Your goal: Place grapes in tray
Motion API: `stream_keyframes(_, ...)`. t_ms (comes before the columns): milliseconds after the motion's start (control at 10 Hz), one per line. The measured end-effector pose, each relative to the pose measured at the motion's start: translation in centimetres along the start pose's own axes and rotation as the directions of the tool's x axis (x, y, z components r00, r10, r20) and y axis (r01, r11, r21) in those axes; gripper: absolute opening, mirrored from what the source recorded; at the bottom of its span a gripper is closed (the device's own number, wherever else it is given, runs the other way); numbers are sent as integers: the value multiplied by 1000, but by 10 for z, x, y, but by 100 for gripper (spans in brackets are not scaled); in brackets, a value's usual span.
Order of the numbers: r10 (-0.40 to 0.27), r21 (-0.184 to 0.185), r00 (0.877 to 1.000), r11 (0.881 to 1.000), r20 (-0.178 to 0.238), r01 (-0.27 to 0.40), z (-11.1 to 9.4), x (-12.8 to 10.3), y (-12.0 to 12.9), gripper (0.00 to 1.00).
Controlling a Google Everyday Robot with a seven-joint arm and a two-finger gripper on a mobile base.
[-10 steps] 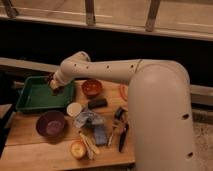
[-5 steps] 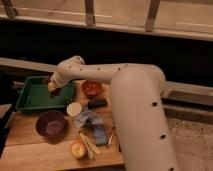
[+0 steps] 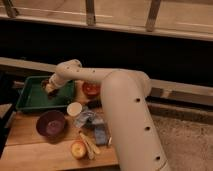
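While my arm reaches across the wooden table [image 3: 30, 145], I judge I am at the placing step: my gripper [image 3: 50, 87] hangs over the right half of the green tray [image 3: 30, 105], with a dark shape at its tip that I take for the grapes [image 3: 46, 82], though whether they are clamped or already lying in the tray I cannot tell. Next I would need to release low over the tray floor, then lift clear. Compared with half a second ago, my wrist has swung further left, deeper over the tray, well away from the purple bowl [image 3: 50, 124] and the small red-brown bowl [image 3: 91, 89].
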Motion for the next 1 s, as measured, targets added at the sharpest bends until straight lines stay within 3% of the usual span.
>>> stream_keyframes(300,1,1,1000,1000,1,-1,-1,0,-1,20)
stream_keyframes(600,0,-1,1000,1000,1,0,0,0,1,27)
stream_keyframes(700,0,-1,1000,1000,0,0,0,0,0,31)
stream_keyframes(1000,1,0,1000,1000,1,-1,0,0,0,61)
